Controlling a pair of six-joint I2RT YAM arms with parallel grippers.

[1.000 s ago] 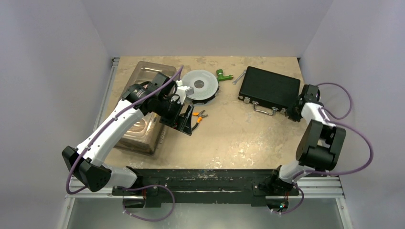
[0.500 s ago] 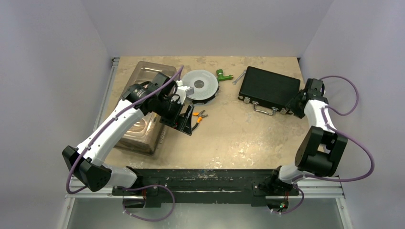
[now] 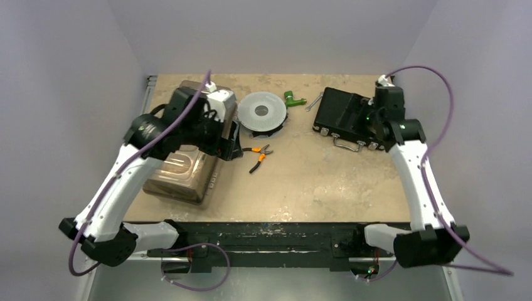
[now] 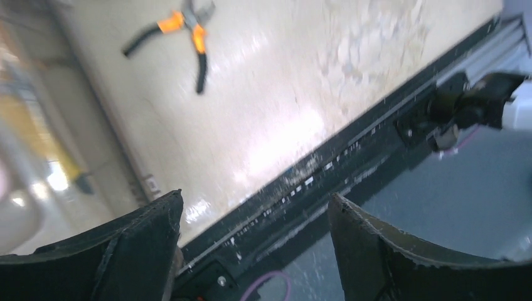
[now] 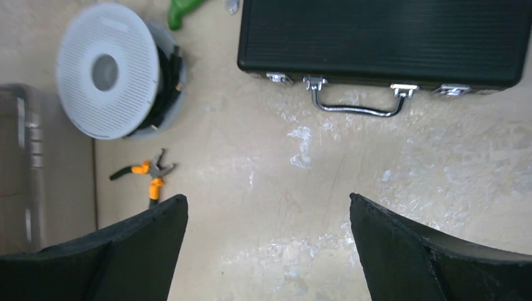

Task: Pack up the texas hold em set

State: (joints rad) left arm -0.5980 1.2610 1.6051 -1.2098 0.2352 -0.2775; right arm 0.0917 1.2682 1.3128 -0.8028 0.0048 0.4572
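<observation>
The texas hold em set is a black briefcase [image 3: 345, 113], lid down, lying at the back right of the table. In the right wrist view the briefcase [image 5: 383, 37] fills the top edge, with its metal handle [image 5: 357, 108] and latches facing the near side. My right gripper [image 3: 371, 119] hangs high over the case's right part. In its own view the right gripper [image 5: 268, 199] is open above bare tabletop and holds nothing. My left gripper [image 3: 227, 141] is raised beside the clear bin. In its own view the left gripper [image 4: 254, 197] is open and empty, looking toward the table's near rail.
A large clear plastic bin [image 3: 188, 163] stands at the left. A round grey spool [image 3: 262, 111] sits in the middle back, with a green fitting [image 3: 290, 97] and a wrench [image 3: 313, 100] to the right of it. Orange-handled pliers [image 3: 257, 155] lie in front of the spool. The black rail [image 3: 276, 235] runs along the near edge.
My right arm rose from beside the case's right end to above it, and its gripper opened. My left arm lifted and drew back toward the bin, uncovering the pliers.
</observation>
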